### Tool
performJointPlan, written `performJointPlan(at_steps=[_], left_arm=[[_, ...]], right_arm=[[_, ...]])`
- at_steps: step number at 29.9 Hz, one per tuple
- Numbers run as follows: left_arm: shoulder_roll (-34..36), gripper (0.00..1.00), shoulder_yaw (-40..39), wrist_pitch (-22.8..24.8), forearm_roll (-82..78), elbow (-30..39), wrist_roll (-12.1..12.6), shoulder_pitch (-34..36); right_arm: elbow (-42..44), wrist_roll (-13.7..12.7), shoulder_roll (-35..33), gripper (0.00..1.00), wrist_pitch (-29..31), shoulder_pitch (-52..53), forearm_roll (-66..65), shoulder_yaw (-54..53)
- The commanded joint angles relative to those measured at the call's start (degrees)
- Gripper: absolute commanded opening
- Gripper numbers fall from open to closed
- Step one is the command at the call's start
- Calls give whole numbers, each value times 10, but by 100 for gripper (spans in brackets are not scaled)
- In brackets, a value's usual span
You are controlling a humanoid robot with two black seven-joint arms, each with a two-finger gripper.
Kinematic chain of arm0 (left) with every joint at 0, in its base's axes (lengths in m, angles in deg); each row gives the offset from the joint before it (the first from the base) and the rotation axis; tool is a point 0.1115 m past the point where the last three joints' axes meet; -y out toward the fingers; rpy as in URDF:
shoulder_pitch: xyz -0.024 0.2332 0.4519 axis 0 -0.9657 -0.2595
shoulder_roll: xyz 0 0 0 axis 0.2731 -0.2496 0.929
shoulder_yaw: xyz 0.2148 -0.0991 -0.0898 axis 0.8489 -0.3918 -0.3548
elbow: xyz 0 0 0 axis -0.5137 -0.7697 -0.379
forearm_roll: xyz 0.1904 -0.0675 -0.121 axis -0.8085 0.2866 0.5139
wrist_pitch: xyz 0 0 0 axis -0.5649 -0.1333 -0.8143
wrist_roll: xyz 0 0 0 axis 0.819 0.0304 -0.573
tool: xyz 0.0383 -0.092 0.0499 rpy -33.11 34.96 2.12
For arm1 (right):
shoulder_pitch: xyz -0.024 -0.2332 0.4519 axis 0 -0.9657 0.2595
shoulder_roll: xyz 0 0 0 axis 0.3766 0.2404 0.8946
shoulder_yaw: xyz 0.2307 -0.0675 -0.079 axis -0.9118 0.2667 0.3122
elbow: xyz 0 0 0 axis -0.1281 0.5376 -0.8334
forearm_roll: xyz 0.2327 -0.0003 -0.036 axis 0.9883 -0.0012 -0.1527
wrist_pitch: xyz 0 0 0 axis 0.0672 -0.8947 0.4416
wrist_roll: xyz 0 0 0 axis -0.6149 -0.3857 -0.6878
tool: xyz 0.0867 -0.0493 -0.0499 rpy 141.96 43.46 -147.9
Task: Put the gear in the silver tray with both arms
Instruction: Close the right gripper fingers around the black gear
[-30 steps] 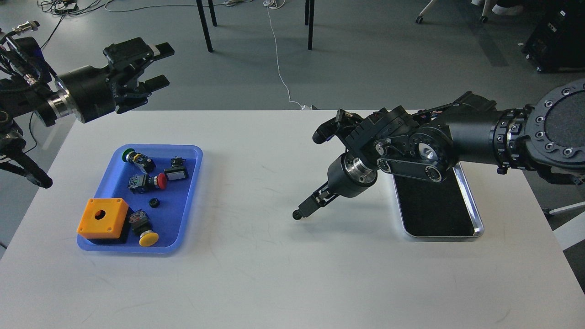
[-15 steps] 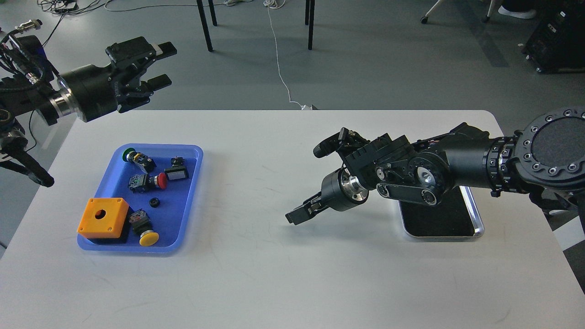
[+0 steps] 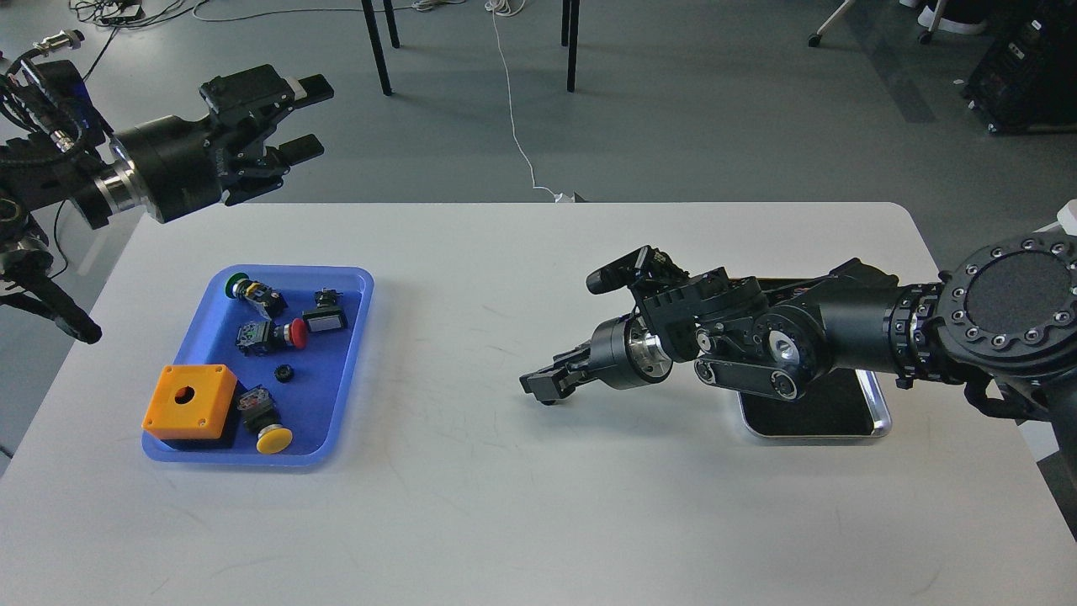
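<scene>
The silver tray [image 3: 880,414] lies at the table's right, mostly hidden under my right arm; the part of its dark bottom that shows is bare. My right gripper [image 3: 540,386] reaches left of the tray, low over the table's middle. A small black round part, probably the gear [image 3: 549,402], peeks out just under its fingertips on the table. The fingers are seen side-on and dark, so their gap is unclear. My left gripper [image 3: 296,116] is open and empty, raised beyond the table's back left edge.
A blue plastic tray [image 3: 353,353] at the left holds an orange box [image 3: 190,401], several push-button switches and a small black ring [image 3: 284,372]. Chair legs and cables lie on the floor behind the table.
My right arm has swung down and left, covering more of the silver tray, and its gripper has flattened low over the small black part. The left gripper has drifted slightly right.
</scene>
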State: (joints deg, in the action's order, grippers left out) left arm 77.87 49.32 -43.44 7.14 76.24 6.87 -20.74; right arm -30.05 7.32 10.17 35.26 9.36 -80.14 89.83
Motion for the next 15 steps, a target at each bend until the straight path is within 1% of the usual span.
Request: performJointPlan(at_steps=[1,15], left_arm=[[-1,91,0,0,-1,2,0,1],[0,91,0,0,-1,2,1,1]], right_arm=[[0,0,0,63,-16,-4,0,0],[-4,1,0,63,-22,-9,-14,2]])
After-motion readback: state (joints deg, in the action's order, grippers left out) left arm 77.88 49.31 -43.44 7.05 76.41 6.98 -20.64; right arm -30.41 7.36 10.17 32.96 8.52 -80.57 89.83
